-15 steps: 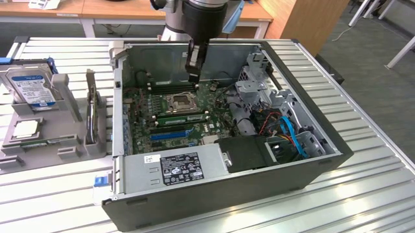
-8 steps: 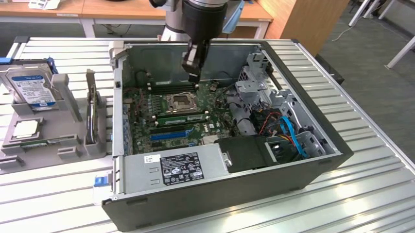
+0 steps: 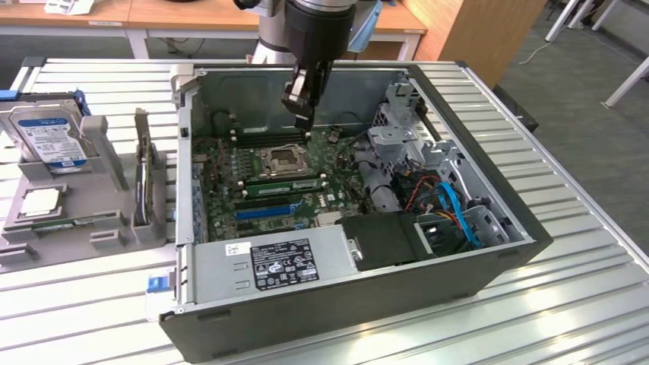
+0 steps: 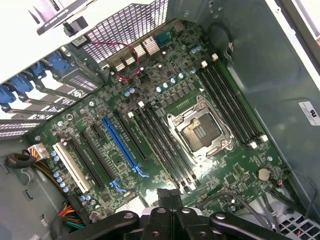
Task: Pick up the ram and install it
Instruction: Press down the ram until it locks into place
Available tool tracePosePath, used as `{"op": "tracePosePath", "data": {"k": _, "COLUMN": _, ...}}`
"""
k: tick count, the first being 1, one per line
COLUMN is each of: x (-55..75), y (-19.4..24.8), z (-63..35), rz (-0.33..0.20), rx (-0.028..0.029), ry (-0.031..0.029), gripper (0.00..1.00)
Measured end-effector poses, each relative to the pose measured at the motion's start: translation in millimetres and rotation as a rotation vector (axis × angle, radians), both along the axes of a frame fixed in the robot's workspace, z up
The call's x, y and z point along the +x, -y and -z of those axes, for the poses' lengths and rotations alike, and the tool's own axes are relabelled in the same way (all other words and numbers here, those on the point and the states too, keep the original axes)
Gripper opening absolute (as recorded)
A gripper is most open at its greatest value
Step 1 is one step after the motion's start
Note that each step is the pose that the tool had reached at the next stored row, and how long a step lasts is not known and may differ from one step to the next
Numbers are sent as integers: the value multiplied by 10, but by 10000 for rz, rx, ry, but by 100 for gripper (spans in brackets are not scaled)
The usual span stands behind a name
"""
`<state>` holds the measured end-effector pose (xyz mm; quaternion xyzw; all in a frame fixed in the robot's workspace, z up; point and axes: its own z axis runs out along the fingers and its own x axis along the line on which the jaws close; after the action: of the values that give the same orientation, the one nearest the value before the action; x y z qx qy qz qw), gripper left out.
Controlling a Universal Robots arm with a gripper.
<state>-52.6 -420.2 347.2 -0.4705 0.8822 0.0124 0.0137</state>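
Gripper: we see the gripper pressed together, empty, above the motherboard.
Ram: we cannot tell whether it is installed.

Green motherboard, blue slot, silver socket, black-labelled grey power supply

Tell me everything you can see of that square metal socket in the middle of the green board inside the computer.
The socket is a square frame of silvery metal with a darker, finely patterned centre, and no chip sits in it. It lies flat on the green motherboard, near its middle, with long black slots running along two opposite sides. Nothing touches it from above.
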Motion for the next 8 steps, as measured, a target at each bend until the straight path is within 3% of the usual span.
{"op": "tracePosePath", "data": {"k": 8, "x": 0, "y": 0, "z": 0, "rz": 1, "rx": 0, "ry": 0, "gripper": 10}}
